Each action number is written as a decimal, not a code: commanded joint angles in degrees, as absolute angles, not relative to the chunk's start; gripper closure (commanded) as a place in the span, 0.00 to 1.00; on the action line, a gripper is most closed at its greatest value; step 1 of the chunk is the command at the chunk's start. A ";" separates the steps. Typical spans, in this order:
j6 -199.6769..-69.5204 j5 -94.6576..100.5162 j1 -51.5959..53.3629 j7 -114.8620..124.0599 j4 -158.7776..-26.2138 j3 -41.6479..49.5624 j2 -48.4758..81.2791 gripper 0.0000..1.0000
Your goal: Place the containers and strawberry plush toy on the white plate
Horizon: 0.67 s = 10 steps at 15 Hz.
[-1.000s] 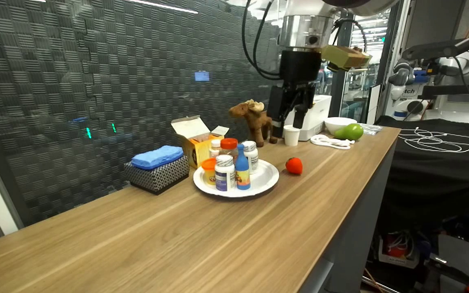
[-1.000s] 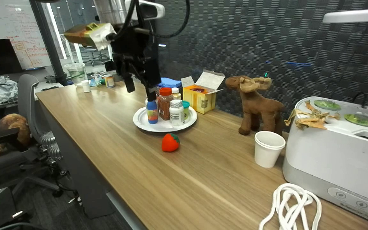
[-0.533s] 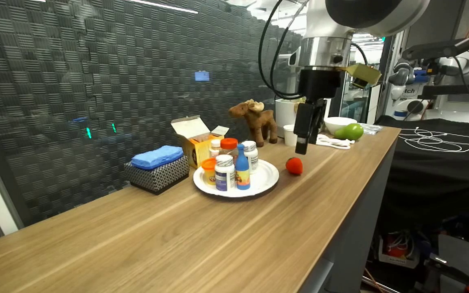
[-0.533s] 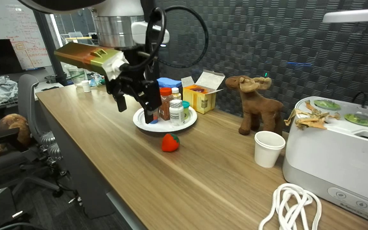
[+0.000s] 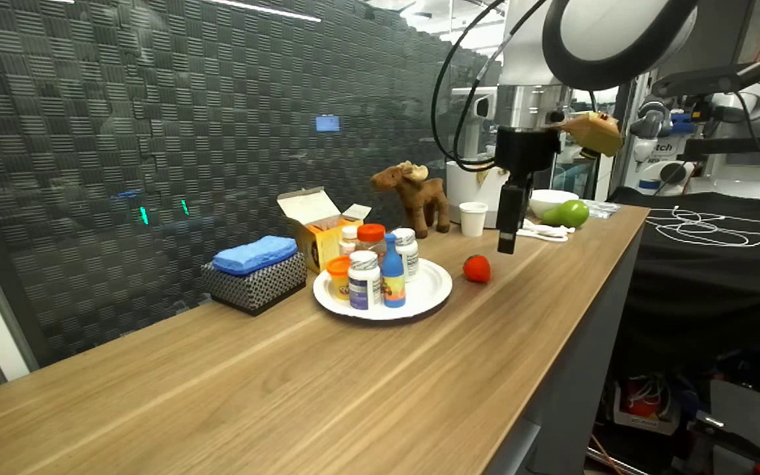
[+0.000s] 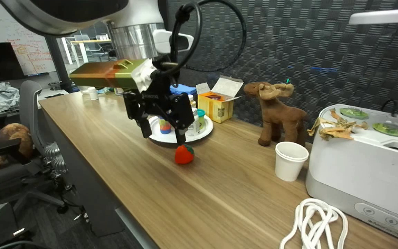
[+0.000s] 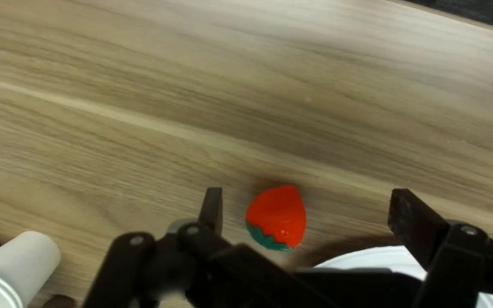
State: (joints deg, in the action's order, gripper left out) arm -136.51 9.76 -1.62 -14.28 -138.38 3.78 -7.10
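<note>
The white plate (image 5: 429, 293) carries several containers: a blue bottle (image 5: 392, 277), a white bottle (image 5: 364, 293) with a purple label, an orange tub (image 5: 338, 276) and a red-capped jar (image 5: 371, 235) among them. Beside the plate, apart from it, the red strawberry plush toy (image 7: 277, 214) lies on the wooden table. My gripper (image 7: 307, 196) hangs above the table with its fingers wide apart and nothing held. Seen from the wrist, the strawberry shows between the fingers, closer to the left one. In an exterior view the gripper (image 6: 163, 138) hides part of the containers.
A brown plush moose (image 6: 278, 110) and white paper cups (image 6: 290, 162) stand along the wall side, near a white appliance (image 6: 365, 173). A yellow box (image 6: 215, 107) stands open behind the plate. White cord (image 6: 314, 224) and a green pear (image 5: 568, 214) lie farther along.
The gripper has come down and moved from above the plate's side to over the strawberry's area, turning somewhat. Its fingers stay apart. Plate, containers and strawberry have not moved.
</note>
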 commanded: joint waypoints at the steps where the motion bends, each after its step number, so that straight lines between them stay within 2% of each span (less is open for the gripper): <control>1: -139.69 14.54 -2.74 -10.70 -139.03 3.33 -6.23 0.00; 10: -143.94 10.33 -2.46 -10.80 -137.58 3.54 -0.74 0.00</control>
State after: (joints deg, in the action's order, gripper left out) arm -141.67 11.70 -2.23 -11.52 -138.55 3.77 -2.45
